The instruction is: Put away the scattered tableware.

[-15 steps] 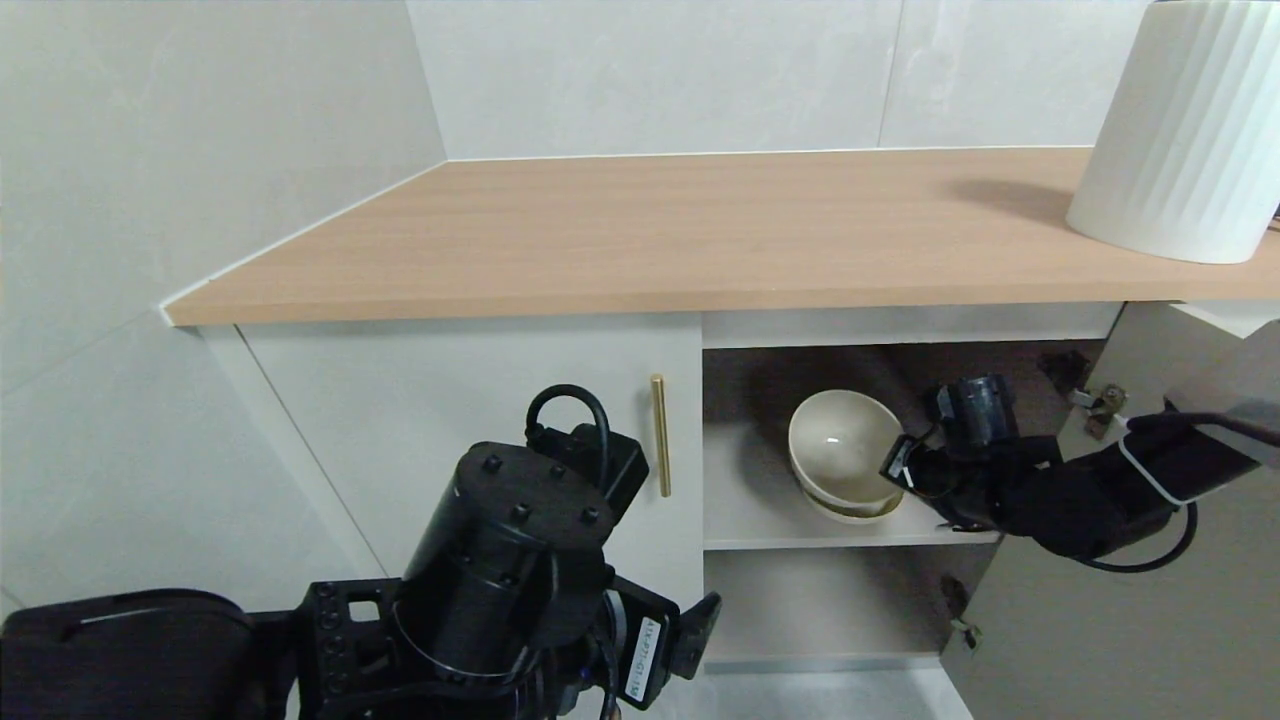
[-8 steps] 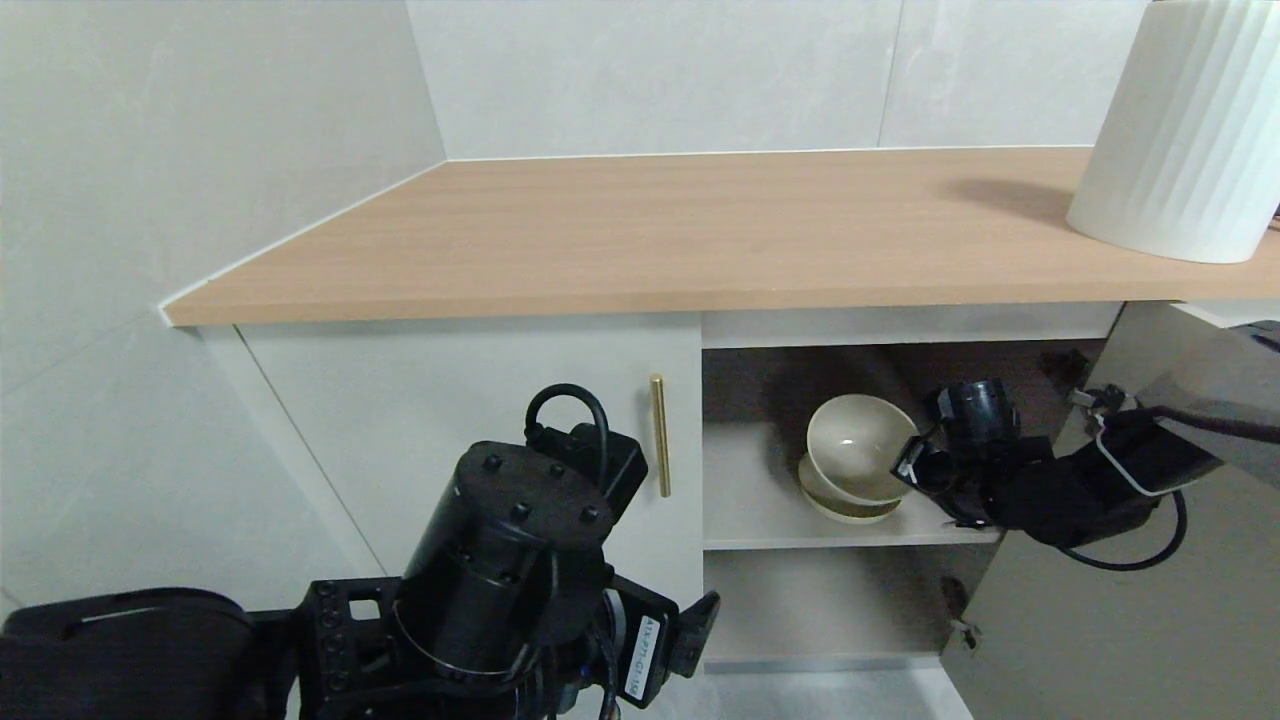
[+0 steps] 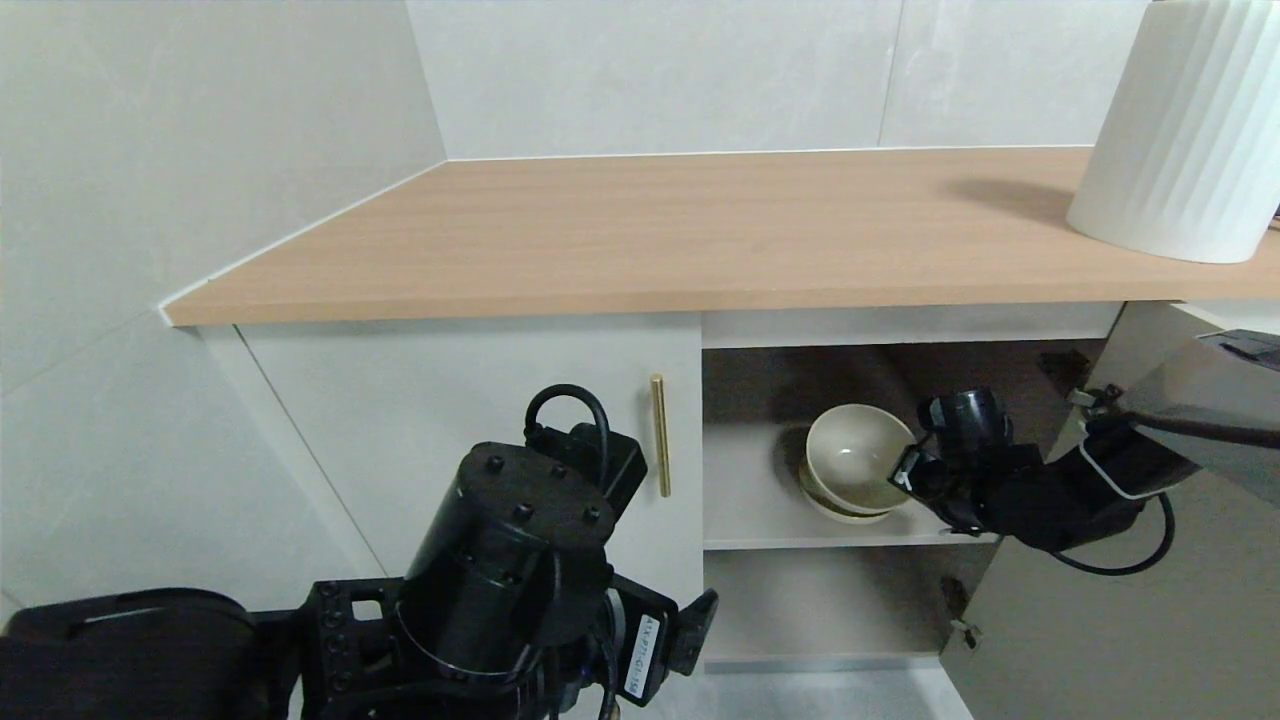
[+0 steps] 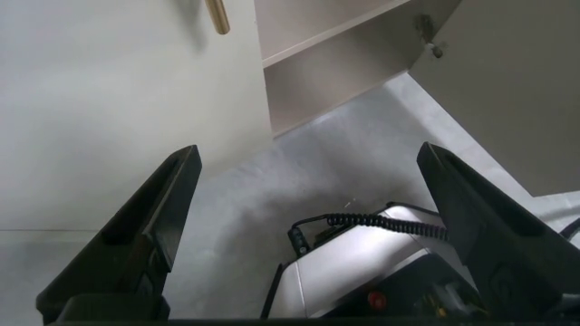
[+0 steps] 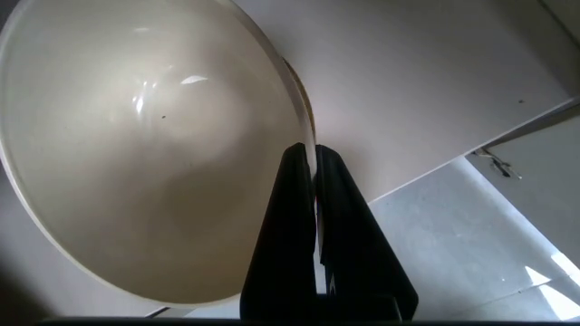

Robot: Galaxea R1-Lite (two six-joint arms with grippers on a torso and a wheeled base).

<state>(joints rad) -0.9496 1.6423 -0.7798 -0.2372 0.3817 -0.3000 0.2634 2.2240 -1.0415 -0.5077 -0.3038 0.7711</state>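
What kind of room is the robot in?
Probably a kitchen: there's a wooden countertop, a cupboard underneath with one door open, a cream bowl inside it, and tiled walls behind.

Bowl covers most of the dish under it; a thin front edge shows, plate or second bowl can't be told. Right gripper at the bowl's right rim: fingertips lost against the dark arm in head view, and the wrist view cuts the bowl at its edges. White ribbed vessel, above and right of the bowl: top and right side cut off.
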